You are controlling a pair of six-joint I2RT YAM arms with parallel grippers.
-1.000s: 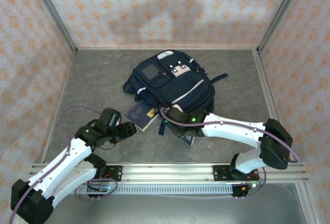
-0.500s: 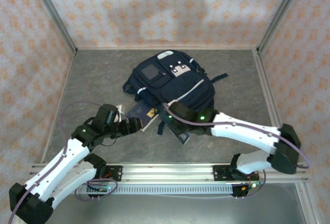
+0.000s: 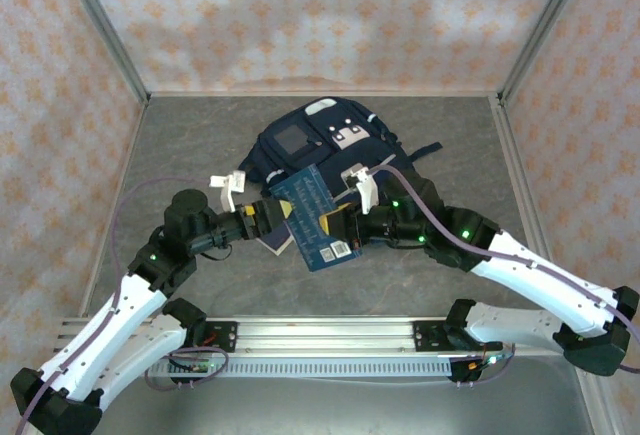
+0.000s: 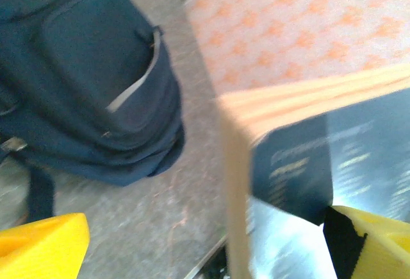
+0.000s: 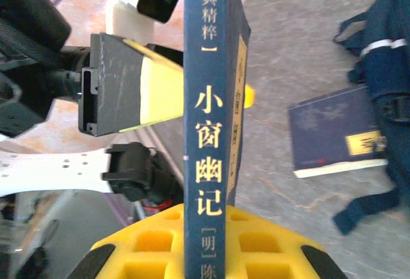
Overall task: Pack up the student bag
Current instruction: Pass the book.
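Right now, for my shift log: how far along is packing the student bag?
Done: nothing yet that I can see; the student bag lies flat, its inside hidden. In hand: the right gripper is shut on a blue book held up in front of the bag, the left gripper open around its edge. Left: put that book in, then the second book lying beside the bag.

Navy student bag with white trim, dark-blue book, orange-patterned walls.

Top view is bright, evenly lit and pretty sharp, with just faint soft shadows on the back wall. The left wrist shot is smeary: the book is out of focus with whitish glare, and the student bag is soft. The right wrist view keeps the spine crisp.
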